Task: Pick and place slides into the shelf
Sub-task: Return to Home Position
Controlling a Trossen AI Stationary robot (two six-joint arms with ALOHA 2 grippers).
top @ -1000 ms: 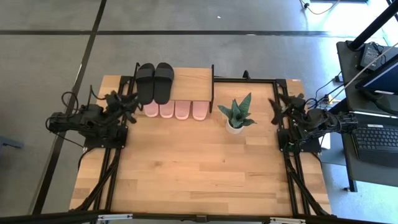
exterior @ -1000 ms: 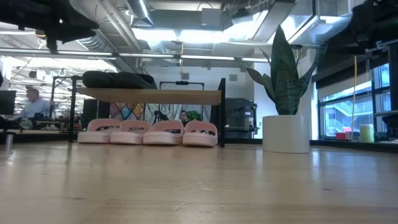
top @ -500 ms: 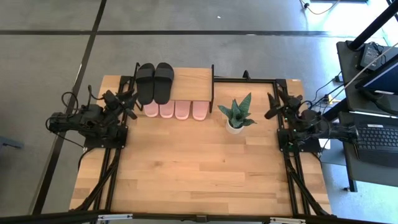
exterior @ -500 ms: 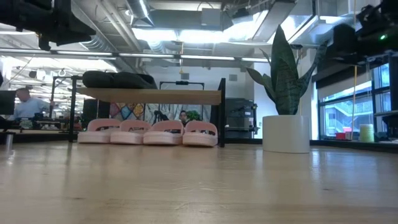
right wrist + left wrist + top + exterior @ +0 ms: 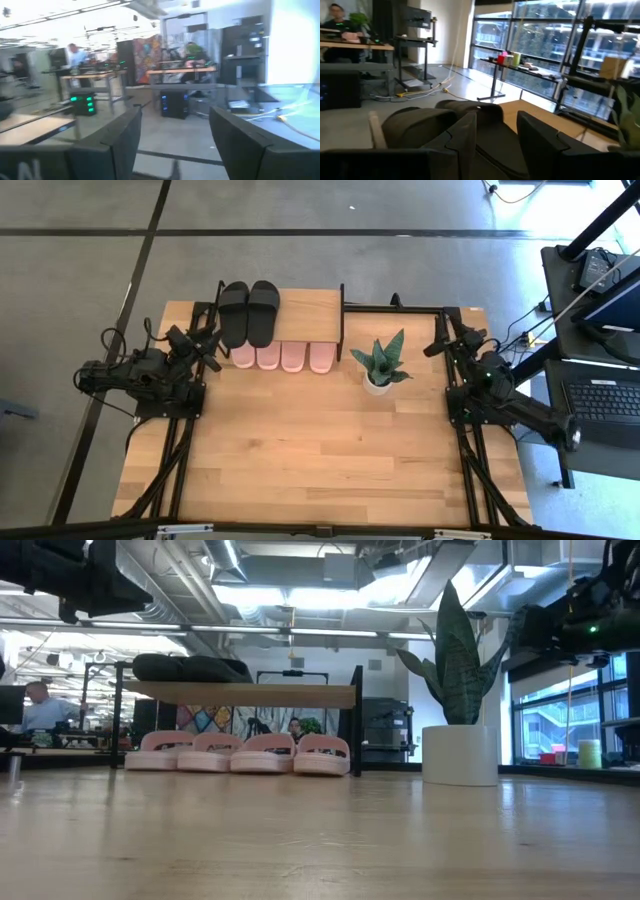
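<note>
The shelf (image 5: pixel 300 310) stands at the table's far edge. Two black slides (image 5: pixel 249 312) lie side by side on the left part of its top board. Several light pink slides (image 5: pixel 281 357) sit in a row on the lower tier, and the low view shows those pink slides (image 5: pixel 236 753) under the board. My left gripper (image 5: pixel 205 345) hovers open just left of the shelf, and in its wrist view that left gripper (image 5: pixel 495 135) faces the black slides (image 5: pixel 445 120). My right gripper (image 5: pixel 438 346) is open near the table's right edge and is also open in its wrist view (image 5: pixel 175 140).
A potted snake plant (image 5: pixel 380 366) in a white pot stands right of the shelf, between it and my right arm. Bare wooden tabletop (image 5: pixel 320 450) spreads over the near half. Black frame rails (image 5: pixel 470 470) run along both sides. A person (image 5: pixel 40 705) sits in the room behind.
My left gripper has drawn back a little from the shelf toward the table's left edge. My right arm has swung, its rear part moving toward the near edge, while its gripper stays near the right rail. The slides have not moved.
</note>
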